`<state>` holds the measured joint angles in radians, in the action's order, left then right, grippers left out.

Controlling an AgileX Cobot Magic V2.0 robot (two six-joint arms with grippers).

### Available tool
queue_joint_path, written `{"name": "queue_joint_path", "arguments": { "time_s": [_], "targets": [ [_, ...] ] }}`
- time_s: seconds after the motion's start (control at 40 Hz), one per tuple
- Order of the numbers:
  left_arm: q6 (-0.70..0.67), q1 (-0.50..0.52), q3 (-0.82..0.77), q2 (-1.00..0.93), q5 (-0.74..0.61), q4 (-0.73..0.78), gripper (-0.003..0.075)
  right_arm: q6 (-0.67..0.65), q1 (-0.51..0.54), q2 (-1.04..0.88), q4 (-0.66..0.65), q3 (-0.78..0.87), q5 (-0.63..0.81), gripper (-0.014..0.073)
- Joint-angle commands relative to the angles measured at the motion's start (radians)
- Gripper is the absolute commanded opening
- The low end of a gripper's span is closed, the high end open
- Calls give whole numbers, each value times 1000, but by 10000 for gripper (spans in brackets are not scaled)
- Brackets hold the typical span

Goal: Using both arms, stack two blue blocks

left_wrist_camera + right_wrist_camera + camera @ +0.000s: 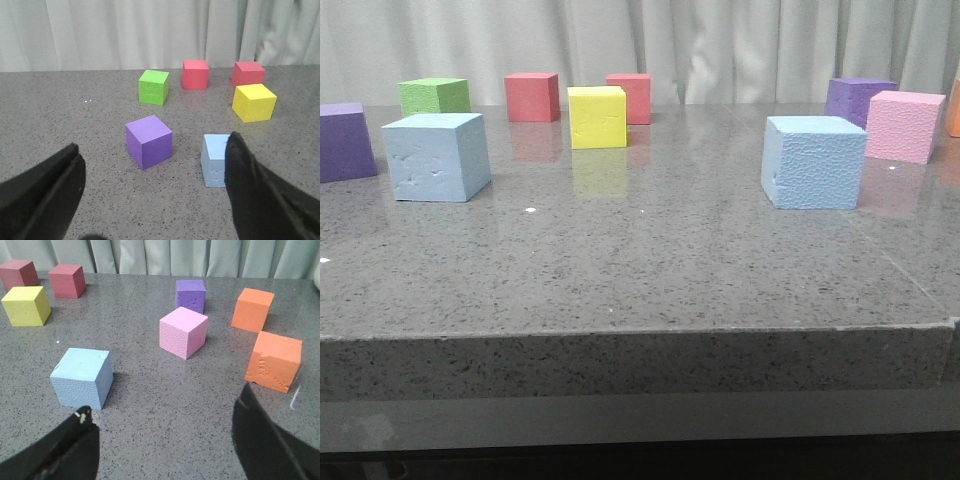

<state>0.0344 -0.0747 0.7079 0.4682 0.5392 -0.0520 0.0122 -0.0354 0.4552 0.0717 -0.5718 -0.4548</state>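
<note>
The smoother blue block with dents (436, 156) sits on the table at the left; it also shows in the left wrist view (215, 159), partly behind one finger. The pebbled blue block (813, 161) sits at the right and shows in the right wrist view (82, 377). My left gripper (152, 165) is open and empty, short of the dented block. My right gripper (165, 412) is open and empty, short of the pebbled block. No arm shows in the front view.
A purple cube (148, 141) sits beside the dented blue block. Green (434, 96), two red (531, 96), and yellow (597, 116) cubes stand at the back. A pink cube (183, 332), a second purple cube (190, 295) and two orange cubes (274, 361) stand at the right.
</note>
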Motion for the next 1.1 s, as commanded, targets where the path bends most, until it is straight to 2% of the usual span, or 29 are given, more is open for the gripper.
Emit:
{"name": "queue_joint_path", "arguments": {
  "time_s": [0.0, 0.25, 0.3, 0.48, 0.55, 0.65, 0.75, 0.85, 1.08],
  "targets": [
    [-10, 2, 33, 11, -93, 0, 566, 6, 0, 15, -8, -28, 71, 563],
    [-10, 2, 33, 11, -93, 0, 566, 7, 0, 41, -8, -80, 49, 563],
    [-10, 2, 33, 11, -93, 0, 566, 7, 0, 75, 3, -124, 7, 563],
    [-10, 2, 33, 11, -93, 0, 566, 7, 0, 278, 85, -337, -271, 563],
    [-10, 2, 33, 11, -93, 0, 566, 46, -5, 375, 138, -423, -390, 563],
    [-10, 2, 33, 11, -93, 0, 566, 107, -48, 517, 203, -520, -490, 563],
    [-10, 2, 33, 11, -93, 0, 566, 104, -115, 638, 189, -604, -556, 562],
    [-10, 2, 33, 11, -93, 0, 566, 44, -186, 754, 148, -693, -609, 559],
    [-10, 2, 33, 11, -93, 0, 566, -253, -305, 967, -95, -883, -630, 559]
  ]
}}
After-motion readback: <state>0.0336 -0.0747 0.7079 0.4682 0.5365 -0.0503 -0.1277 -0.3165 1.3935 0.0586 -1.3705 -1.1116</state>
